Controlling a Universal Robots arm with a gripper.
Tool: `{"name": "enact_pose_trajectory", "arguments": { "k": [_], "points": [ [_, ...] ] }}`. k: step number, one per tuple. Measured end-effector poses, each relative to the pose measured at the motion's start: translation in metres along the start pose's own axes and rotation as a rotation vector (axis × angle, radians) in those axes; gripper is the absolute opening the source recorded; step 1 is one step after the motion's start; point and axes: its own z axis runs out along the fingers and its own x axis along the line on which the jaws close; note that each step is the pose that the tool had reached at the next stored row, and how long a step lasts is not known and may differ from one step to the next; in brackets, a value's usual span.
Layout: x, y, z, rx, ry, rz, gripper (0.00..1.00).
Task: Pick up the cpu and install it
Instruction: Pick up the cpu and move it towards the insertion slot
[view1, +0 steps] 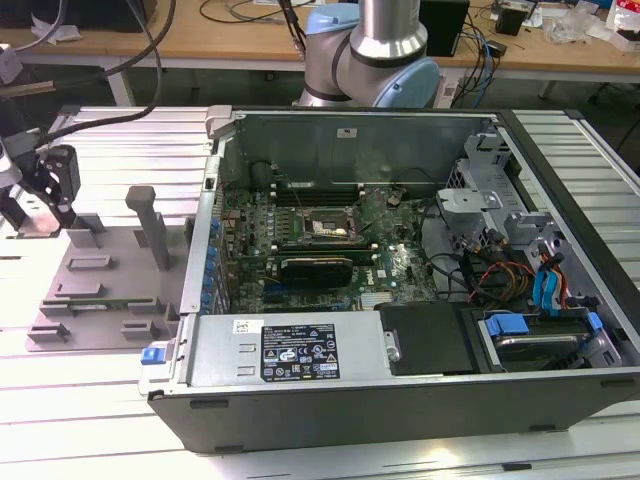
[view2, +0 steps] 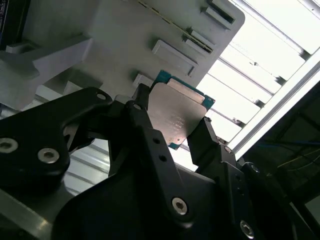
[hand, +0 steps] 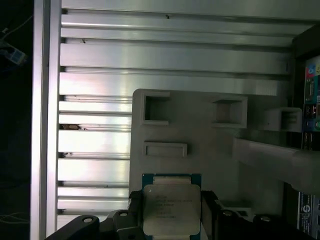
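Your pincer (hand: 171, 216) grips the cpu (hand: 171, 200) by two opposite edges, centred in its jaws; I'd judge the chip light, stiff, slick-topped and fragile underneath.

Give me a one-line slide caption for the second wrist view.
Second wrist view: the gripper holds the cpu by two opposite edges, with the grey tray behind it.
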Motion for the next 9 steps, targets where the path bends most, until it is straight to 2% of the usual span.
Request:
{"name": "enact_pose_trajectory", "arguments": {
  "k": [2,5,9],
  "points": [
    [-0.0001,0.0000,-0.0031,0.0008,0.0001,0.000,0.55],
    [-0.0004,-0.0001,-0.0134,0.0025,0.0000,0.000,0.55],
    [-0.0007,-0.0003,-0.0227,0.0038,0.0000,0.000,0.55]
  ]
}}
